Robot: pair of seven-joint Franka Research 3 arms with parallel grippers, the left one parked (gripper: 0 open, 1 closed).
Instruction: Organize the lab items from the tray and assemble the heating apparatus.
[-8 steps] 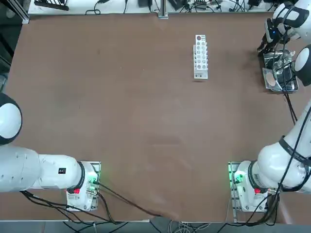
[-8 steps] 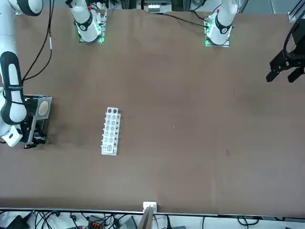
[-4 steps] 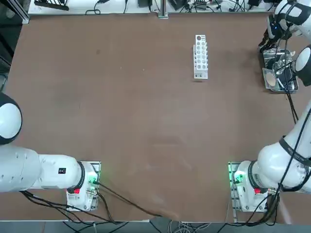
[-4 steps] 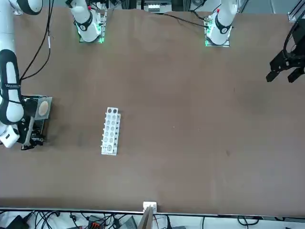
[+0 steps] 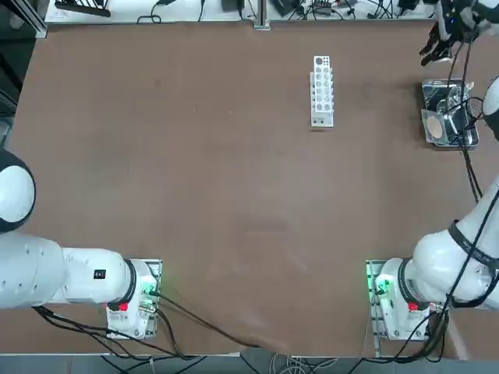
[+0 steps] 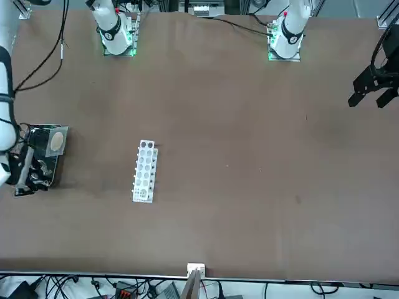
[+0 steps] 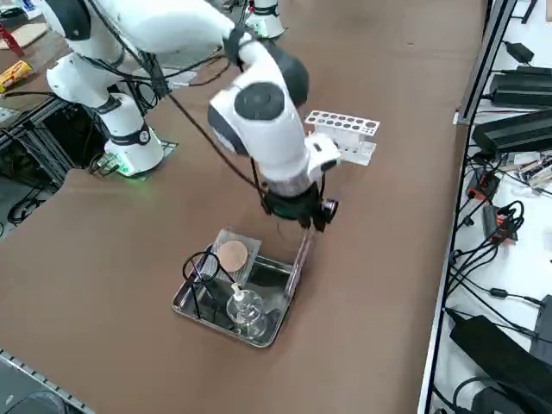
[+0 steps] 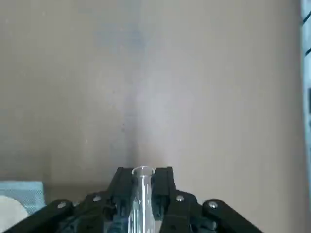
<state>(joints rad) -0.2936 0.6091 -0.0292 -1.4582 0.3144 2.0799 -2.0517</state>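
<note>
My right gripper (image 7: 305, 221) is shut on a clear glass test tube (image 7: 298, 260) that hangs slanted over the far end of the shiny metal tray (image 7: 216, 323). In the wrist view the tube (image 8: 142, 191) stands between the black fingers (image 8: 163, 187) of the gripper (image 8: 142, 175). The tray holds a grey mesh with a tan disc (image 7: 231, 254), a black wire ring stand (image 7: 199, 272) and a small clear glass piece (image 7: 246, 307). From overhead the gripper (image 5: 433, 51) is just beyond the tray (image 5: 451, 146). Nothing shows as an assembled heating apparatus.
A white test-tube rack (image 5: 322, 89) with empty holes stands on the brown table, towards the middle from the tray (image 6: 37, 129). The table's far edge, with cables and power strips (image 7: 517, 129) beyond it, runs close behind the gripper (image 6: 26, 182).
The right gripper has risen and moved off the tray toward the table's far edge, carrying the glass tube. The items in the tray and the rack stay put.
</note>
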